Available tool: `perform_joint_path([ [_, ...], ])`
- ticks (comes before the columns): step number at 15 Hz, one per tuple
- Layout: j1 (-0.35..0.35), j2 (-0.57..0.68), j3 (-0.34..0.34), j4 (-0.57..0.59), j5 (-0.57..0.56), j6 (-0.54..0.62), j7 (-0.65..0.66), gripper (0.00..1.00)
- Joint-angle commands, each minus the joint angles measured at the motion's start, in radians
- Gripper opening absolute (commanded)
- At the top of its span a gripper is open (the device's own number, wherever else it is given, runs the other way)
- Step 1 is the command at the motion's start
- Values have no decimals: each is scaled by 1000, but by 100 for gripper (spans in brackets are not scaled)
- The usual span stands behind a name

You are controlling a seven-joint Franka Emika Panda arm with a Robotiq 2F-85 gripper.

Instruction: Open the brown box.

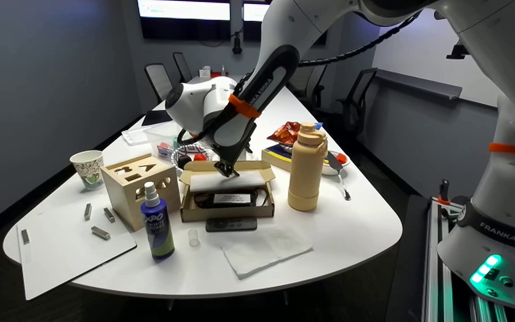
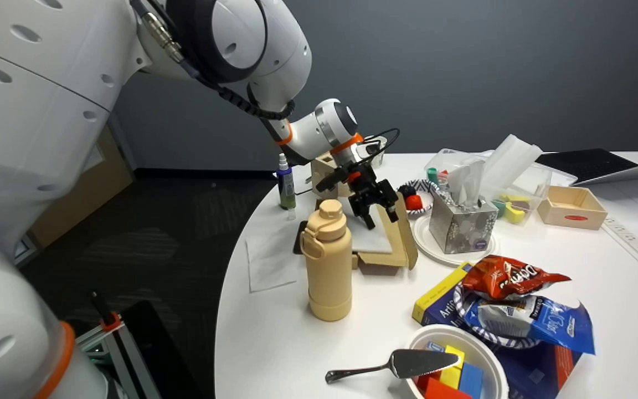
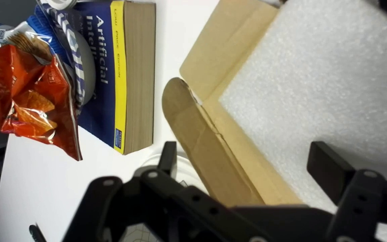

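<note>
Your arm (image 1: 284,27) reaches over the brown box (image 1: 228,215), which already looks open. Its tray (image 1: 195,216) lies off to one side of your gripper (image 3: 246,151), and its lid (image 3: 228,50), folded back, lies directly beneath it. The fingers (image 3: 331,176) are spread wide and appear to hold nothing. White foam (image 3: 314,84) lines the lid, under one finger and on the way from the gripper to the tray. What your coming move turns on is the front flap (image 3: 207,148): it stands up along the lid's outer edge, parallel to the box's long side, and in the wrist view it runs through the gap between your fingers at a slant rather than square to them. You can't tell whether either finger touches it. If you judge the lid far enough back, retreat along the gripper's own axis; a sideways pull would likely drag flap and lid along. Smallest, past the foam in the tray, is a black power adapter (image 1: 233,200).
</note>
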Motion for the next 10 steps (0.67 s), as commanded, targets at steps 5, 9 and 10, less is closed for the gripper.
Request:
perform_joint_path([
  [5, 33, -158, -10, -77, 60, 5, 24, 100],
  [9, 28, -218, -9, -110, 111, 16, 21, 100],
  [10, 29, -230, -11, -117, 117, 17, 24, 100],
])
